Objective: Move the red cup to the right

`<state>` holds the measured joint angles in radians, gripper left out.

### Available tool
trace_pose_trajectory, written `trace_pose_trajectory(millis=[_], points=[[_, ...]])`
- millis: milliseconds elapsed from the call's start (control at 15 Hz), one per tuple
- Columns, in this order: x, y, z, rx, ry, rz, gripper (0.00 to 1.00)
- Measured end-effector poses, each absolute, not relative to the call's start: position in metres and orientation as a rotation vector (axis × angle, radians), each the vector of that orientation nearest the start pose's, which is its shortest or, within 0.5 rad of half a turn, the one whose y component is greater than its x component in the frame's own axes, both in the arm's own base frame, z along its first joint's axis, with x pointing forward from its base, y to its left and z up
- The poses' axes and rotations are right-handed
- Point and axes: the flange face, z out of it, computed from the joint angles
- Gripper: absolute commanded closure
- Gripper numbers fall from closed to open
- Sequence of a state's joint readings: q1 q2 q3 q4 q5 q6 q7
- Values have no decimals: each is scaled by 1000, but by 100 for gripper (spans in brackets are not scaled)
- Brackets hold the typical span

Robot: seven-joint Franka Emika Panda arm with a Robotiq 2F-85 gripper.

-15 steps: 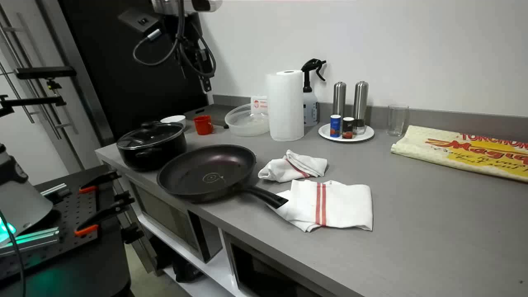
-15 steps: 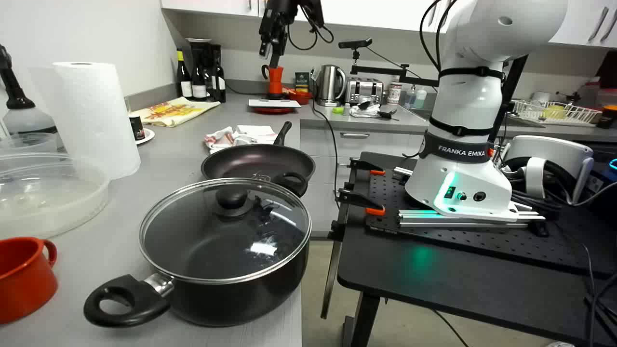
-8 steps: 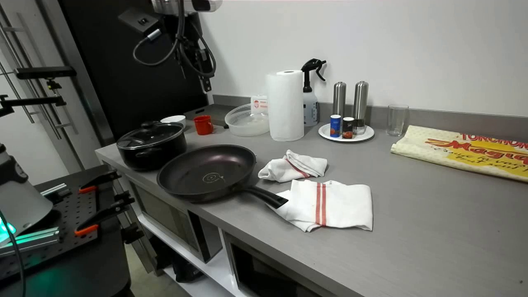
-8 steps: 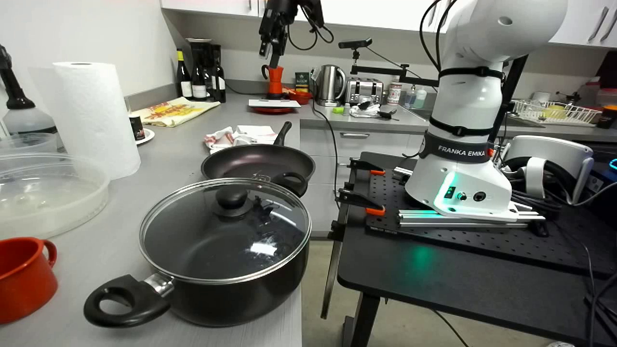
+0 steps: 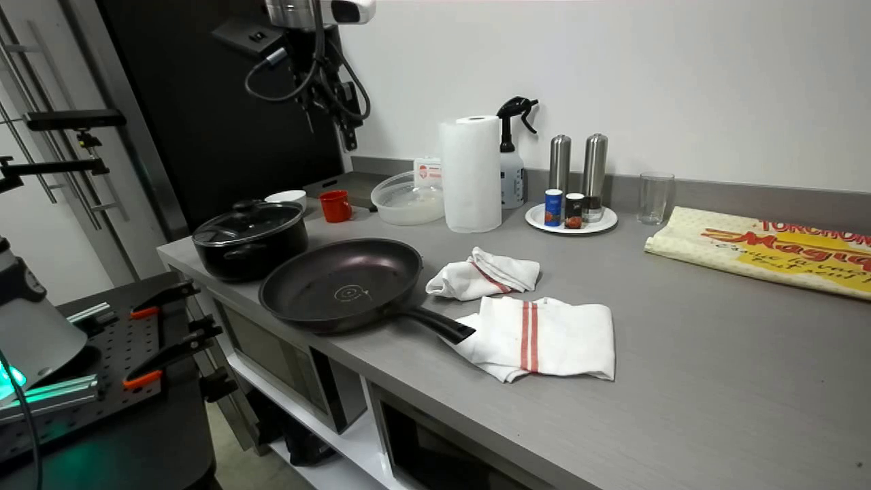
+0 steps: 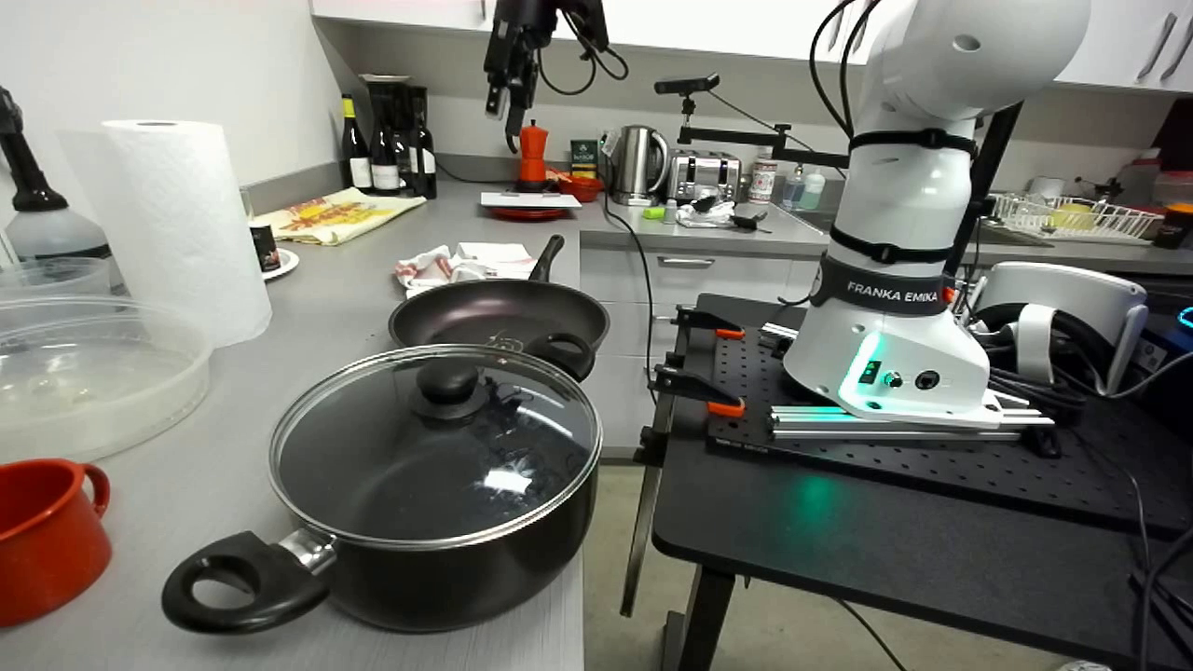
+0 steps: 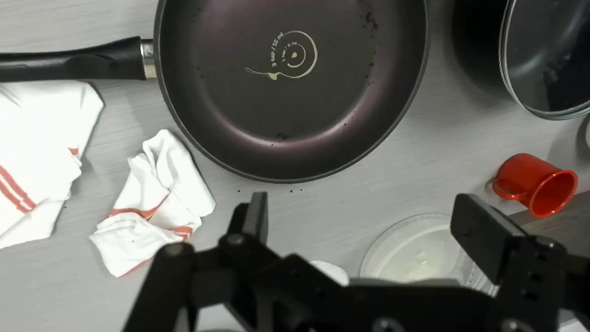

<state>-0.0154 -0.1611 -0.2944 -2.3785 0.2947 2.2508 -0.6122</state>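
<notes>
Wrist view had the claw spread wide, empty, way above a kinda streaky grey bench, red cup on it.

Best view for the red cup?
Wrist view: the red cup is whole, handle and opening clear. In an exterior view the cup is whole but small; in an exterior view the cup is big but cropped.

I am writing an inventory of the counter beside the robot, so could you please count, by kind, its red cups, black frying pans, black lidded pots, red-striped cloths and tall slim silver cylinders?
Red cup: 1
Black frying pan: 1
Black lidded pot: 1
Red-striped cloths: 2
Tall slim silver cylinders: 2
Total: 7
</notes>
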Motion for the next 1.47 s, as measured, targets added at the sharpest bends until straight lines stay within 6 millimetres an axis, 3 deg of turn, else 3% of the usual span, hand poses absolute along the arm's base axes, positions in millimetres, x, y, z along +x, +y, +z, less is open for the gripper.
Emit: trace_pose_trajectory(millis=[400,933,1467], points=[[516,-92,370,-2950,-332,-119,0],[586,-23,334,-3040,-617,16,0],[628,73,300,-3134,-953,184,0]])
